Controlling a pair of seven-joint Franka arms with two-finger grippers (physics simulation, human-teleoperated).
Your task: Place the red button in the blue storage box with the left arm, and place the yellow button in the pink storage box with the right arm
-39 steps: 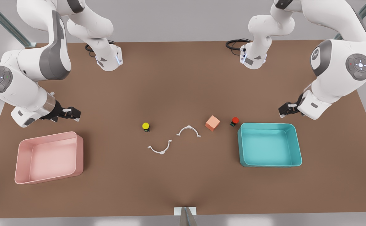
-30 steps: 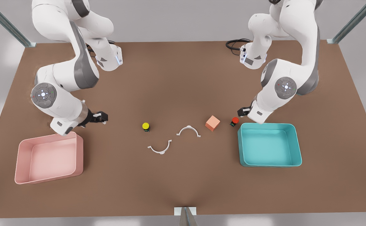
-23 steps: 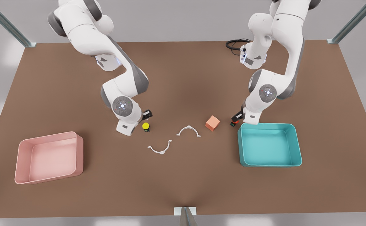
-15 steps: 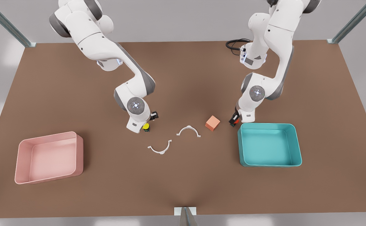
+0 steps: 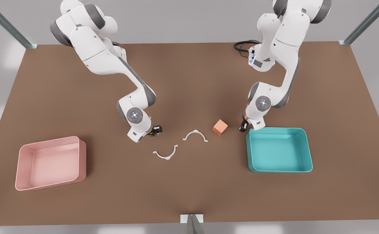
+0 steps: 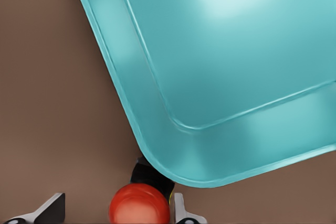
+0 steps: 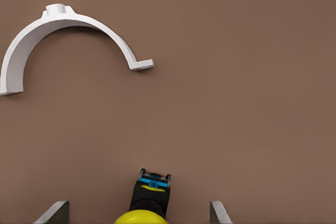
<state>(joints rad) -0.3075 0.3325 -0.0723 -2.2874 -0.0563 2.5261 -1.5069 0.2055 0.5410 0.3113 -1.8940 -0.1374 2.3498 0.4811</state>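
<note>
Red and glossy, the round cap of the red button (image 6: 139, 203) sits on a dark body that stands on the brown table (image 5: 189, 78), just beside the rounded corner of the blue storage box (image 6: 220, 77), a shallow teal tray with a raised rim on the front view's right. The left hand (image 6: 116, 213) is down over the button with its pale fingertips (image 6: 52, 205) spread, one on each side of the cap, one close by it and the other well clear of it; in the front view that arm bends steeply down from its base with the wrist at the box's near corner. An orange cube (image 5: 220, 127) lies near the red button. The yellow button (image 7: 142, 216), a yellow cap over a dark body with a blue-green mark, stands near the table's middle, between the spread fingertips of the right hand (image 7: 139, 211), neither touching it; that arm reaches down from the front view's left. Two white curved clips (image 5: 195, 135) lie near it. The pink storage box (image 5: 82, 162), a pale shallow tray, lies well apart at the front view's left
</note>
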